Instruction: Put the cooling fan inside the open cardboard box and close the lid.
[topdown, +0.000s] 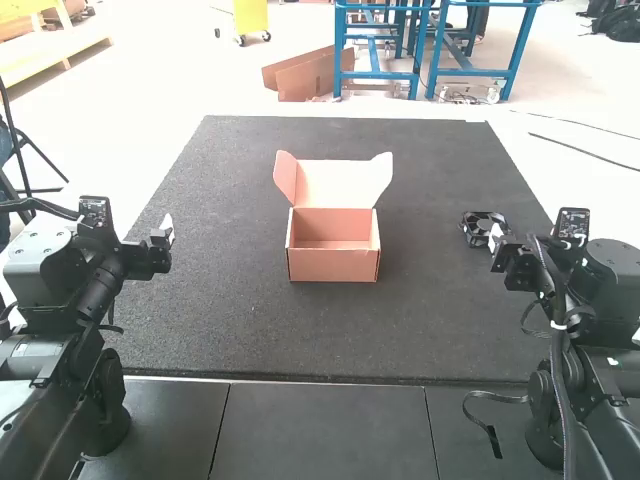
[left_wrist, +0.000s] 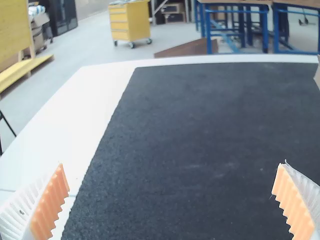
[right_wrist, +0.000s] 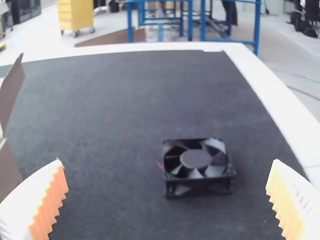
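On the middle of the black mat (topdown: 430, 170) stands the cardboard box (topdown: 333, 258), its lid (topdown: 335, 180) raised upright at the far side. The cooling fan (right_wrist: 197, 165) lies flat on the mat, well to the right of the box and just ahead of the right gripper (right_wrist: 162, 207), whose fingers are spread wide. The left gripper (left_wrist: 170, 210) hangs over the mat's left edge, its fingers also spread wide.

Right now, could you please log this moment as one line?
cardboard box: lid open | cooling fan: on mat, right of box, ungrasped | left gripper: open | right gripper: open, near fan
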